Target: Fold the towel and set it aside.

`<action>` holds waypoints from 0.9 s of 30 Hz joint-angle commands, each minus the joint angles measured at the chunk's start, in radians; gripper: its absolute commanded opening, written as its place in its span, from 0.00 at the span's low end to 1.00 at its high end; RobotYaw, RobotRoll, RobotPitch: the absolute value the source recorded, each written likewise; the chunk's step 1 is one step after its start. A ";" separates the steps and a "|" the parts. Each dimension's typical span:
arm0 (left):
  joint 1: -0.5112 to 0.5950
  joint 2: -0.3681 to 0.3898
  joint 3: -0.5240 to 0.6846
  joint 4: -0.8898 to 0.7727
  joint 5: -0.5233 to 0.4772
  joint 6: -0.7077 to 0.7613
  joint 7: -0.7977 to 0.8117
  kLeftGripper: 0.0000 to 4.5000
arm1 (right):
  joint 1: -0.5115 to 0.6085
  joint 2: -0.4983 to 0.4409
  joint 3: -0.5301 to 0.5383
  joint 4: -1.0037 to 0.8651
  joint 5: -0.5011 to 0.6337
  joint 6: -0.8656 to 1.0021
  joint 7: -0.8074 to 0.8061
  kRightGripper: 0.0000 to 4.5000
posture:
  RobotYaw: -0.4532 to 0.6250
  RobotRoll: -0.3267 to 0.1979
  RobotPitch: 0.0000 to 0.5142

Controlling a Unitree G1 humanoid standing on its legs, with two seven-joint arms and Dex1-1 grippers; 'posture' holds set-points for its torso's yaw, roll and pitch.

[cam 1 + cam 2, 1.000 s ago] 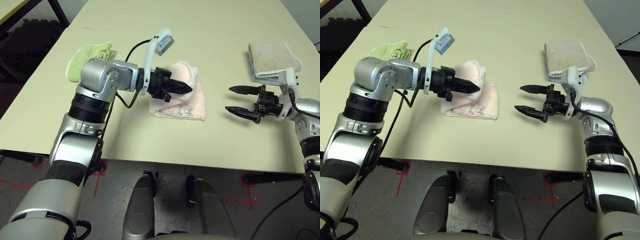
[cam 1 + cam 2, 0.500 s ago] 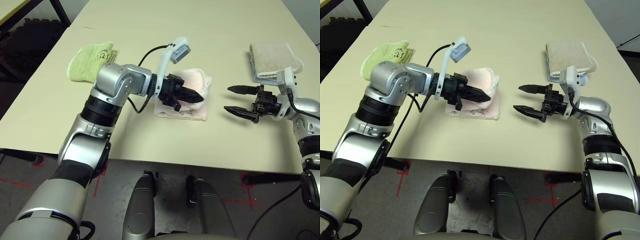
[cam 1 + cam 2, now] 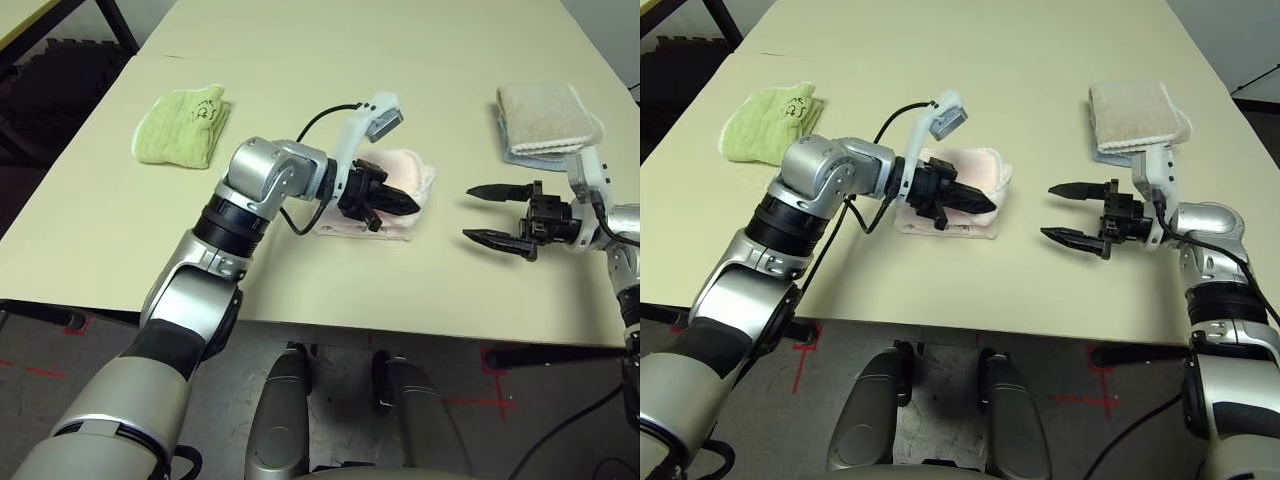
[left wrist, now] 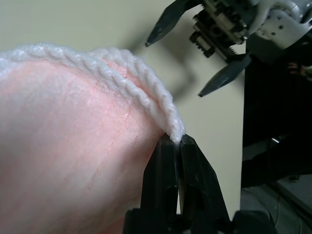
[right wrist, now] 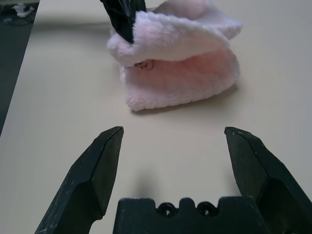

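Towel (image 3: 405,185), centre of frame on desk (image 3: 300,60): soft, light, limp terry, folded over; best hold at hemmed edge. Left gripper (image 3: 398,203) fingers clenched on hem; right gripper (image 3: 492,213) fingers spread, empty

Four towels (image 3: 400,172), two grippers (image 3: 402,203)

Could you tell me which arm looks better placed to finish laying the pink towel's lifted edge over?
The left, most likely. The left gripper is already shut on the towel at its hemmed edge, holding that flap over the lower layer. The right gripper hovers open, apart from the cloth.
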 commanded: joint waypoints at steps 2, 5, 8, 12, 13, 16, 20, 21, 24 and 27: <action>-0.001 -0.014 -0.022 0.023 0.032 -0.029 -0.023 0.01 | 0.012 -0.015 0.000 -0.018 0.002 -0.008 0.005 1.00 | 0.54 0.62 0.37; 0.001 -0.023 -0.017 0.026 0.037 -0.031 -0.025 0.01 | 0.009 -0.015 0.001 -0.021 0.002 -0.003 0.003 1.00 | 0.54 0.62 0.37; 0.000 -0.039 -0.007 0.030 0.036 -0.028 -0.024 0.01 | 0.005 -0.014 0.002 -0.023 0.002 0.000 0.000 1.00 | 0.54 0.62 0.37; -0.004 -0.057 0.003 0.032 0.036 -0.028 -0.018 0.16 | -0.002 -0.012 0.006 -0.032 0.001 0.007 -0.004 1.00 | 0.54 0.62 0.37; -0.006 -0.056 0.009 0.030 0.035 -0.029 -0.020 0.23 | -0.003 -0.011 0.006 -0.036 0.001 0.009 -0.005 1.00 | 0.54 0.62 0.37; -0.011 -0.026 0.074 -0.018 -0.025 -0.013 -0.063 0.49 | -0.007 -0.010 0.007 -0.038 0.000 0.010 -0.004 1.00 | 0.54 0.62 0.37; 0.002 0.076 0.254 -0.126 -0.215 0.019 -0.227 0.83 | -0.034 -0.006 0.014 -0.024 -0.003 0.011 0.006 1.00 | 0.53 0.62 0.39; -0.001 0.124 0.272 -0.129 -0.223 0.012 -0.259 0.91 | -0.051 -0.006 0.016 -0.017 -0.002 0.016 0.010 1.00 | 0.54 0.62 0.39; 0.009 0.256 0.268 -0.100 -0.168 -0.118 -0.347 1.00 | -0.100 0.000 0.015 0.000 0.007 0.038 0.014 1.00 | 0.55 0.62 0.39; 0.051 0.328 0.224 -0.043 -0.048 -0.385 -0.413 1.00 | -0.121 0.016 0.013 0.006 0.017 0.061 0.012 1.00 | 0.56 0.62 0.38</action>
